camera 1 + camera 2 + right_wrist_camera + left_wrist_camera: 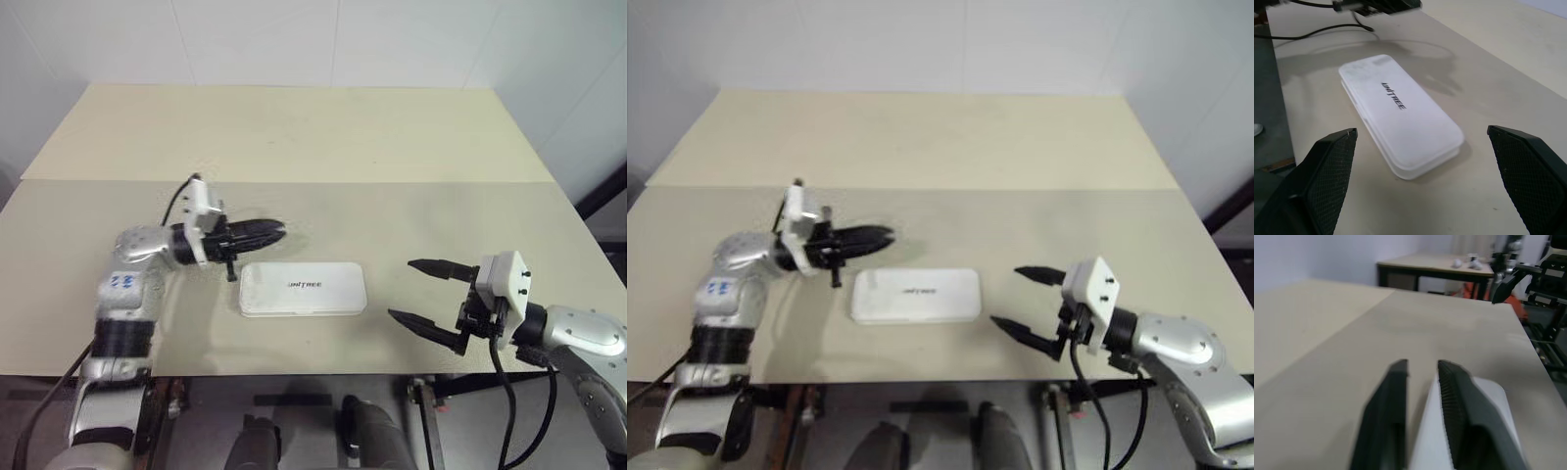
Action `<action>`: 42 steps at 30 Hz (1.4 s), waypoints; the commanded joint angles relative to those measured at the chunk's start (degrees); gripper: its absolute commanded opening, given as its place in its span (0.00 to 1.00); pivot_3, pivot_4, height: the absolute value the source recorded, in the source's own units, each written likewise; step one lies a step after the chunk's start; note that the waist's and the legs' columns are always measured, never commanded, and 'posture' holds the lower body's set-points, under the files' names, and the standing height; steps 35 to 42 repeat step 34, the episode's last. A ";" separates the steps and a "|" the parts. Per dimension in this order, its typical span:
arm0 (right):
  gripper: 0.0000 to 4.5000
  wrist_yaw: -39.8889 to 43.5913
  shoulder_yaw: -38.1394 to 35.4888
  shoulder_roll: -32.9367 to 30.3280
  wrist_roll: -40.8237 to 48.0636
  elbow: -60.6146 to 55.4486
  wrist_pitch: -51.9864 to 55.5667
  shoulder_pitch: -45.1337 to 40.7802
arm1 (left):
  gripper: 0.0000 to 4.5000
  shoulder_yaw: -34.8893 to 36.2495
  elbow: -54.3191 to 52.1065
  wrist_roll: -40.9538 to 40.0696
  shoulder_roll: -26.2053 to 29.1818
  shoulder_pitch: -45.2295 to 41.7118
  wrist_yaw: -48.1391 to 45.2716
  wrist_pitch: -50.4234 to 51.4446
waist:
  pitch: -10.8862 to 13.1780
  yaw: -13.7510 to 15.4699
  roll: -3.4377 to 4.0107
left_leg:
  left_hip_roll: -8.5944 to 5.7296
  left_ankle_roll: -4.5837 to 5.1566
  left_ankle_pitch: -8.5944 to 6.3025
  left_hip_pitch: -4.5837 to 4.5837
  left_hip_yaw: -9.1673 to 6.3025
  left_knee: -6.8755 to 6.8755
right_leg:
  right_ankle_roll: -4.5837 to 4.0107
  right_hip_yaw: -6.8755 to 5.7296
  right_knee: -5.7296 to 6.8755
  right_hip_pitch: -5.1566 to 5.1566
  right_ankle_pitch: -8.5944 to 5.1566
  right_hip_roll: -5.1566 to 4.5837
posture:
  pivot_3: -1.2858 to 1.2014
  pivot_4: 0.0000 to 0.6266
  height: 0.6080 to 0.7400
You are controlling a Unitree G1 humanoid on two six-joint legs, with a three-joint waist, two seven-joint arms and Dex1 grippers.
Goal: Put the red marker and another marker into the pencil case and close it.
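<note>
White walls frame a pale beige table [294, 137], and a little in from its near edge lies the pencil case [304, 288], flat, white, lid down and shut, dark lettering showing on top. It sits between the two arms, long side running across the table.

Over on the left, the left gripper [279, 231] hovers above the table just behind the case's left end, pointing level toward the right. Its two black fingers [1393, 396] stand a narrow slit apart in the left wrist view, nearly together, with nothing between them. The white corner of the case peeks out beneath them.

On the right, the right gripper [416, 289] hangs near the case's right end, clear of it, aimed back toward the left. Its fingers [1327, 166] are spread wide, one on either side of the case in the right wrist view, empty and touching nothing.

Beyond the table's far end, in the left wrist view, a second dark-framed table [1435, 267] carries a few small pale objects, too small to make out.
</note>
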 commanded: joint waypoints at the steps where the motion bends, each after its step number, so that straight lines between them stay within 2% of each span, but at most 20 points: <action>1: 1.00 3.40 -1.45 -1.46 0.46 3.40 -2.04 -2.63 | 0.52 3.35 -5.00 -3.24 3.43 3.15 -0.24 1.66 | 0.01 0.18 0.01 | 0.00 0.00 0.00 0.01 -0.02 0.02 | -0.04 -0.02 -0.08 -0.02 -0.02 0.01 | 0.52 0.24 1.00; 7: 1.00 9.09 -2.23 -2.49 0.82 12.10 -4.52 -7.20 | 0.98 4.82 -5.01 -3.27 9.45 9.28 -5.26 -2.23 | 0.05 0.47 0.08 | 0.00 -0.01 0.00 0.00 -0.05 0.04 | -0.34 -0.06 -0.08 0.00 -0.19 0.00 | 0.52 0.24 1.00; 14: 1.00 15.99 -7.13 -3.11 1.34 17.74 -10.51 -6.43 | 0.99 9.59 0.96 -6.85 15.70 11.14 -14.48 -3.85 | 0.12 0.11 0.20 | 0.00 -0.05 -0.03 -0.03 -0.03 -0.02 | -0.25 -0.07 -0.07 -0.02 -0.14 0.00 | 0.52 0.24 1.00; 19: 1.00 16.36 -8.48 -3.55 -0.53 20.86 -12.22 -6.68 | 0.99 12.50 6.01 -9.29 19.46 12.20 -21.31 -3.43 | 0.16 0.00 0.26 | 0.02 -0.06 -0.04 -0.01 0.01 -0.04 | -0.27 -0.07 -0.07 -0.05 -0.15 0.01 | 0.52 0.24 1.00; 28: 1.00 13.33 -6.09 -2.08 -2.12 21.04 -12.28 -9.56 | 0.99 9.85 10.75 -4.68 22.50 11.21 -20.43 -4.53 | 0.21 0.10 0.35 | 0.02 -0.07 -0.04 0.01 0.01 0.00 | -0.30 -0.07 -0.01 -0.09 -0.17 0.00 | 0.52 0.24 1.00; 34: 1.00 10.47 -4.70 1.09 -2.03 19.36 -12.75 -9.82 | 0.99 8.70 11.00 -4.71 22.03 8.01 -19.39 -4.26 | 0.21 0.09 0.35 | 0.02 -0.10 -0.06 -0.04 0.02 -0.03 | -0.12 -0.07 0.02 -0.11 -0.07 0.00 | 0.52 0.24 1.00; 42: 1.00 10.47 -4.70 1.09 -2.03 19.36 -12.75 -9.82 | 0.99 8.70 11.00 -4.71 22.03 8.01 -19.39 -4.26 | 0.21 0.09 0.35 | 0.02 -0.10 -0.06 -0.04 0.02 -0.03 | -0.12 -0.07 0.02 -0.11 -0.07 0.00 | 0.52 0.24 1.00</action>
